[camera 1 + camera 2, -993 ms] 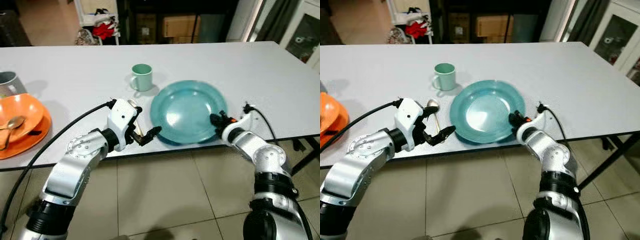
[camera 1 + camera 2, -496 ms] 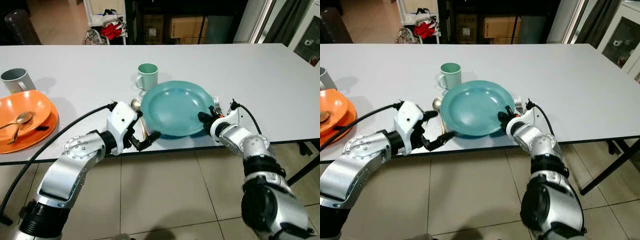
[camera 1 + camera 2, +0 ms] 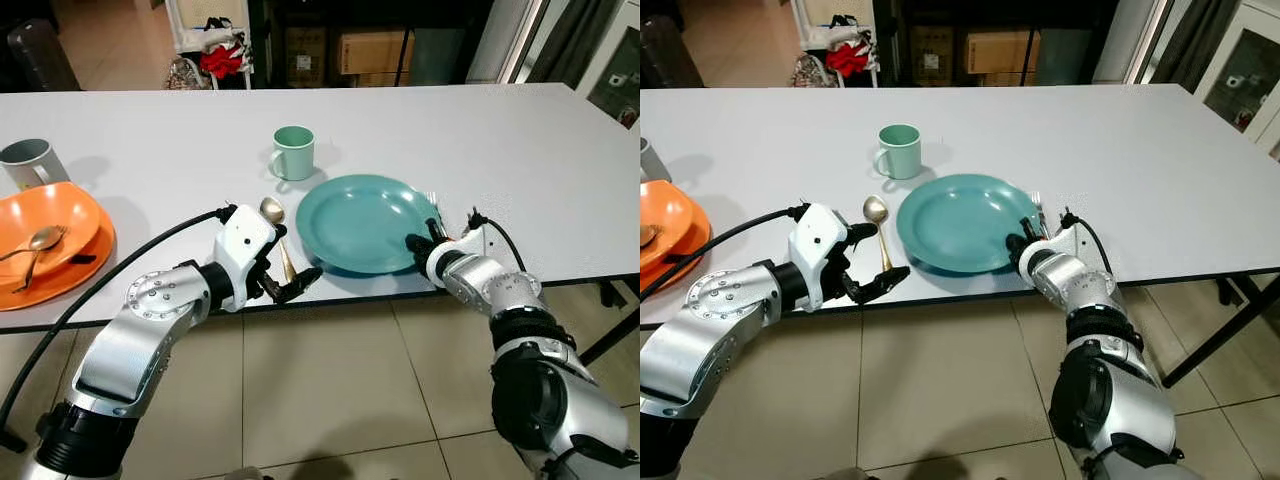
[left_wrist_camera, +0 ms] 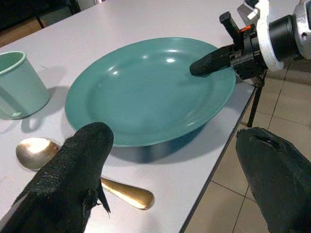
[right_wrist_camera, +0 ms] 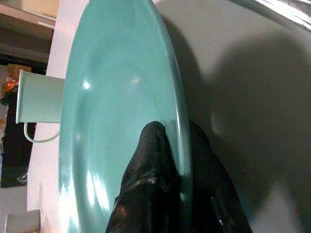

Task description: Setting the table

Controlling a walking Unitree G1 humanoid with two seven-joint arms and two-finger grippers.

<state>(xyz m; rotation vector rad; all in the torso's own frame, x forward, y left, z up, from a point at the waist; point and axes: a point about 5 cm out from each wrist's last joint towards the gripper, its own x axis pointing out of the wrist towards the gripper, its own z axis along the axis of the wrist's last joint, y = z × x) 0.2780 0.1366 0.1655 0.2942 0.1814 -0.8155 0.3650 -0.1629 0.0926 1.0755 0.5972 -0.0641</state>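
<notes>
One glossy teal plate (image 3: 365,221), round and shallow, on the white table (image 3: 500,140); right pincer (image 5: 167,160) clamps its rim, left pincer (image 4: 170,170) gapes empty.

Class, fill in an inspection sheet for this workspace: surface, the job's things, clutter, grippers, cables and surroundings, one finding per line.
Surface: white table, tiled floor below.
Job's things: teal plate near the front edge; green mug behind it; gold spoon left of the plate; fork at the plate's right rim, mostly hidden.
Clutter: orange plates with a spoon at far left; grey mug behind them.
Grippers: right gripper pinches the plate's rim, one finger above, one below; left gripper open at the table's edge by the spoon's handle.
Cables: black cable along the left arm; a short one at the right wrist.
Surroundings: shelf with red cloth, boxes, glass cabinet behind.
</notes>
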